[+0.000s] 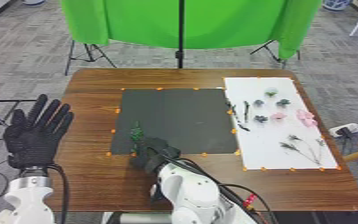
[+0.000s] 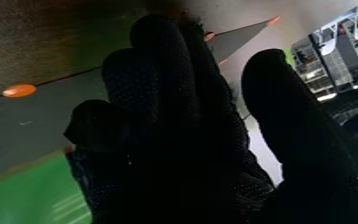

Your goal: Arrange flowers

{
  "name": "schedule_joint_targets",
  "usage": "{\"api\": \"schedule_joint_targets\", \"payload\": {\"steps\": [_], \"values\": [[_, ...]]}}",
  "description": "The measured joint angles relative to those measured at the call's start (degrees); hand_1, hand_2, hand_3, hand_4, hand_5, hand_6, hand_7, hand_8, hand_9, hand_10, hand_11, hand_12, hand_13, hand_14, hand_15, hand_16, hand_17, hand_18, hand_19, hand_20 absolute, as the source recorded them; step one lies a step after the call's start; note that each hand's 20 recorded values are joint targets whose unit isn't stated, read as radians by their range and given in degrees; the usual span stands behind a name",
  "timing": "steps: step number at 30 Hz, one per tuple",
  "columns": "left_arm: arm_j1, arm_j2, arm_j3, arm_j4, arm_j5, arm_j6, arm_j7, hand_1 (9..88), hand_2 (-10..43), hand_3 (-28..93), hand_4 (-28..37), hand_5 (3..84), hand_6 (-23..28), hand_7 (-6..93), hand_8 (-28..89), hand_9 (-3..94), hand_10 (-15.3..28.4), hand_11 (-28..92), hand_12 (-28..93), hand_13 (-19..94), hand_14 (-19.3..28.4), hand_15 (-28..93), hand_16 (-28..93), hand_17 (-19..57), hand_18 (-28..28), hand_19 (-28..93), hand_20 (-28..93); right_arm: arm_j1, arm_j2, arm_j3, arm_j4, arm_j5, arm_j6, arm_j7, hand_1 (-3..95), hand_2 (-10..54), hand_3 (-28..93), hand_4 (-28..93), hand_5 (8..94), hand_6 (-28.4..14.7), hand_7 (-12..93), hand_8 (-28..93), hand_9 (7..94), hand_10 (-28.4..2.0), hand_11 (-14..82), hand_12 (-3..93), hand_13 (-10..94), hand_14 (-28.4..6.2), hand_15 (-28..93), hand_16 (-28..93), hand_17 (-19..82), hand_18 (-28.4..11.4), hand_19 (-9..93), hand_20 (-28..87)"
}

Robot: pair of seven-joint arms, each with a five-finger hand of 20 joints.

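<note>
Your right hand (image 1: 158,151) sits over the near left corner of the dark sheet (image 1: 184,112), a green sprig (image 1: 137,134) lying just beyond it on the sheet. The right wrist view shows the fingers (image 2: 162,75) nearly straight and the thumb (image 2: 273,90) standing off from them — a loose, unclosed hand; whether the sprig's stem is caught at the fingertips, you cannot tell. Your left hand (image 1: 30,145), spread and empty, is at the table's left side.

The sprig looks like the piece being placed, and the likeliest trouble is there: if its stem is snagged on the glove fabric, lifting away could drag it askew or off the sheet. Pressing down could crush its thin leaves. The remaining blooms, among them the pink flowers (image 1: 307,118), and the dark stems (image 1: 236,114) lie on the white sheet (image 1: 257,142) to the right — a low pass of your forearm or its slack cable (image 1: 238,187) could sweep them out of place.
</note>
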Motion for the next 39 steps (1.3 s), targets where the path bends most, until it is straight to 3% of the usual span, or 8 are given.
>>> {"api": "schedule_joint_targets", "payload": {"steps": [8, 14, 17, 23, 27, 32, 39], "values": [[1.76, -1.55, -1.49, -0.69, -0.25, -0.02, 0.74, 25.7, 12.2, 76, -28.3, 42.1, 8.8, 7.9, -9, 36.9, 15.5, 15, 7, 26, 16.3, 25, -6, -8.6, 14.5, 30, 7, -2.41, 1.33, 8.49, -5.68, 13.63, 0.86, 3.38, 31.7, -0.1, 75, -18, 73.7, -5.9, 10, -11, 77.6, -21.0, 31.3, 20.1, 62, -20.1, 75, 24, 32, -28.4, 93, 58], [3.59, -2.13, -2.58, -1.47, -0.25, -0.01, 1.77, 25.4, 12.0, 76, -28.3, 41.8, 8.3, 8.4, -9, 36.3, 14.7, 14, 7, 26, 15.3, 23, -5, -7.9, 13.9, 28, 9, -3.77, 6.41, 17.46, -10.71, 13.76, 9.85, 6.51, 31.2, -9.0, 78, -23, 67.0, -7.2, 11, -10, 73.9, -20.0, 29.1, 21.0, 61, -19.1, 74, 25, 31, -28.4, 93, 57], [3.93, -2.17, -2.73, -1.57, -0.24, 0.00, 1.97, 25.3, 11.9, 76, -28.3, 41.7, 8.2, 8.1, -9, 36.3, 14.6, 14, 8, 26, 15.2, 22, -4, -7.7, 13.8, 28, 9, -5.03, 10.03, 23.40, -12.64, 10.52, 13.43, 10.14, 30.6, -9.5, 76, -27, 64.3, -7.9, 11, -10, 70.7, -20.1, 31.0, 21.4, 60, -19.0, 75, 25, 31, -28.4, 93, 58], [4.43, -2.17, -3.14, -1.92, -0.25, 0.05, 2.30, 25.2, 11.8, 76, -28.3, 41.5, 8.0, 8.1, -9, 36.2, 14.4, 14, 8, 26, 15.1, 22, -4, -7.4, 13.6, 27, 9, -11.81, 17.90, 37.48, -16.48, 1.43, 14.05, 15.48, 31.0, -9.5, 73, -28, 65.4, -7.5, 14, -10, 66.5, -20.2, 33.5, 21.9, 57, -19.1, 76, 26, 31, -28.3, 93, 59], [4.48, -2.13, -3.28, -1.94, -0.26, 0.04, 2.52, 25.2, 11.8, 76, -28.3, 41.5, 8.0, 8.1, -9, 36.2, 14.4, 13, 8, 26, 15.1, 22, -4, -7.4, 13.6, 27, 10, -17.11, 21.47, 44.43, -16.61, 0.19, 14.96, 17.30, 28.9, -9.5, 73, -28, 63.3, -7.7, 15, -11, 61.6, -21.3, 25.4, 18.2, 52, -19.6, 69, 20, 30, -28.2, 92, 53], [4.53, -2.12, -3.64, -2.00, -0.28, 0.02, 2.66, 25.2, 11.7, 76, -28.3, 41.5, 8.0, 8.1, -9, 36.2, 14.4, 13, 8, 26, 15.1, 22, -4, -7.4, 13.6, 27, 10, -22.25, 22.19, 48.27, -15.46, -0.03, 18.25, 19.76, 31.4, -9.5, 74, -28, 60.4, -7.8, 15, -11, 57.4, -21.6, 21.9, 17.3, 48, -19.9, 65, 17, 28, -28.3, 90, 51], [4.52, -2.09, -3.71, -1.99, -0.29, 0.00, 2.57, 25.2, 11.7, 76, -28.3, 41.5, 8.0, 8.0, -9, 36.2, 14.3, 13, 8, 28, 15.6, 24, -3, -7.3, 13.6, 27, 10, -25.86, 21.48, 49.48, -13.44, -2.33, 14.89, 19.90, 37.9, -9.5, 75, -28, 59.6, -7.0, 16, -12, 57.3, -20.3, 22.8, 17.4, 50, -18.3, 66, 16, 28, -27.8, 90, 50]]}}
